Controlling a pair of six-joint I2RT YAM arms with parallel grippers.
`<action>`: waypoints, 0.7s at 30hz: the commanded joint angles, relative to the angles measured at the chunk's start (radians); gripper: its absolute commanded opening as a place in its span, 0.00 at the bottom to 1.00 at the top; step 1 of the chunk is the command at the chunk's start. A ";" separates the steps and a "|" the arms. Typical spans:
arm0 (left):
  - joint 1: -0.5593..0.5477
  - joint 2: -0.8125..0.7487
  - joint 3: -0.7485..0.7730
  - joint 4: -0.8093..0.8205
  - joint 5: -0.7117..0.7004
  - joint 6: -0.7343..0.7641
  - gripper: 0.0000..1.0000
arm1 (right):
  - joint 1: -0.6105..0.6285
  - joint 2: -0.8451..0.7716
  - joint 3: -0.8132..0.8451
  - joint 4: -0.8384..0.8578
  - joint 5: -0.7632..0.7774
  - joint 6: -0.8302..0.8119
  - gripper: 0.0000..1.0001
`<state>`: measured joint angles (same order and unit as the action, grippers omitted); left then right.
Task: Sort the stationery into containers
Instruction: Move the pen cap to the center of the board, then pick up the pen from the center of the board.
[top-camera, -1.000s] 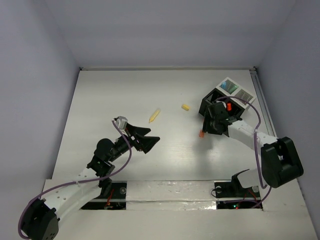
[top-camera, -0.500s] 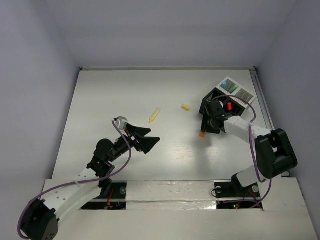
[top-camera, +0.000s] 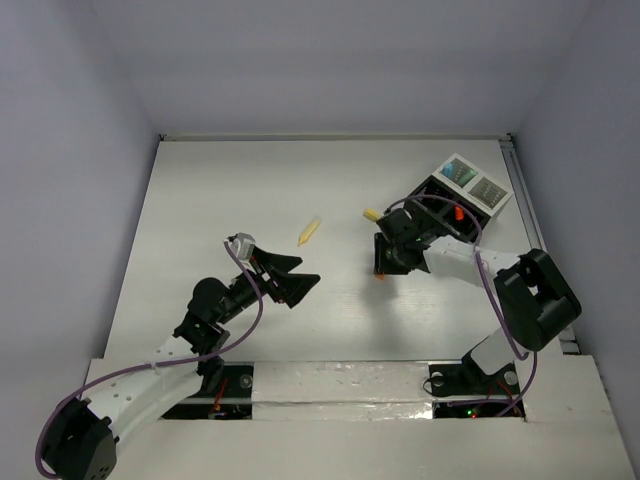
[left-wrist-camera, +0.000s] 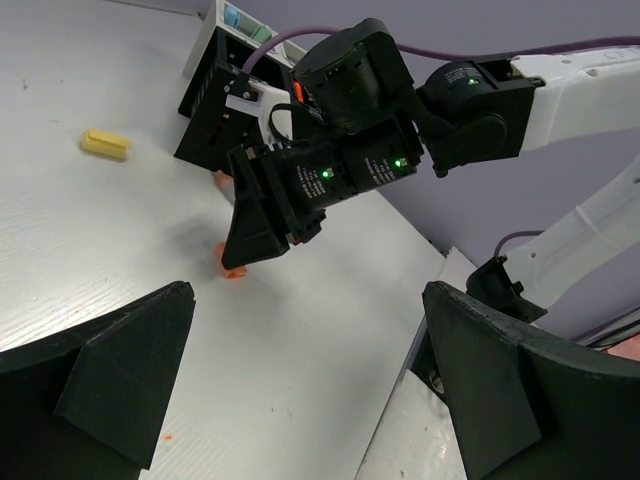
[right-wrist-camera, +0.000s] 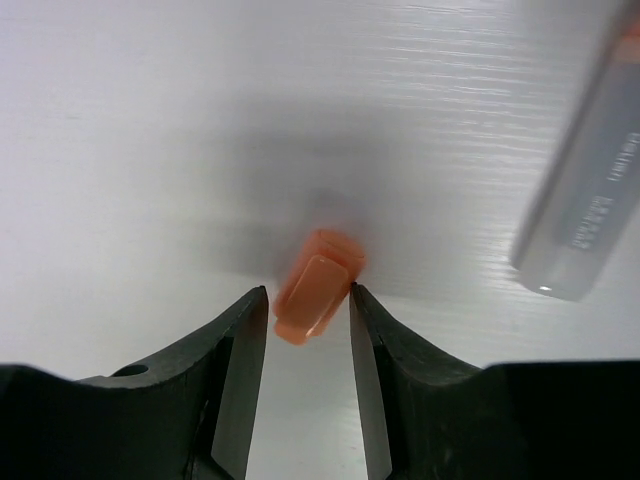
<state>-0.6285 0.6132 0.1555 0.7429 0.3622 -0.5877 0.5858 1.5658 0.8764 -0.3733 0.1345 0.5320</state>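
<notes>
The orange piece (right-wrist-camera: 318, 283) is lying on the white surface (top-camera: 250, 180) at centre right of the overhead frame, and in the right wrist view it is sitting squarely between the two fingers of the right pincer (right-wrist-camera: 308, 312), which are pressing in on it from both sides, so we are reading this as a clamp taking hold. Over the last second we are seeing the jaws narrowing, and both pincer and piece are shifting leftward, away from the black box (top-camera: 440, 200) and its white tray (top-camera: 473, 180) at upper right. We are taking this to mean the piece is travelling with the pincer, though it is not yet lifting clear of the surface. A pale grey barrel (right-wrist-camera: 580, 180) is lying just beside it at upper right of the wrist view. Further out, the small yellow block (top-camera: 371, 213) and the yellow marker (top-camera: 309, 232) are waiting unsorted near the frame's middle. The left pincer (top-camera: 295, 278) is hovering at lower left with its fingers spread wide apart, gripping nothing, unmoved through the second. For the task, we are judging that a lift and a carry back toward the containers are needed.
</notes>
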 joint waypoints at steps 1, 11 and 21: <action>-0.005 -0.006 0.003 0.058 0.009 0.000 0.98 | 0.012 0.000 0.045 0.105 -0.073 0.046 0.44; -0.005 -0.004 0.003 0.055 0.003 0.005 0.98 | 0.031 -0.030 0.113 -0.021 0.175 -0.006 0.63; -0.014 -0.001 0.003 0.062 0.012 0.000 0.98 | 0.011 -0.006 0.105 -0.182 0.421 -0.018 0.65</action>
<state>-0.6361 0.6132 0.1555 0.7429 0.3626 -0.5877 0.6086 1.5642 0.9585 -0.4984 0.4366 0.5274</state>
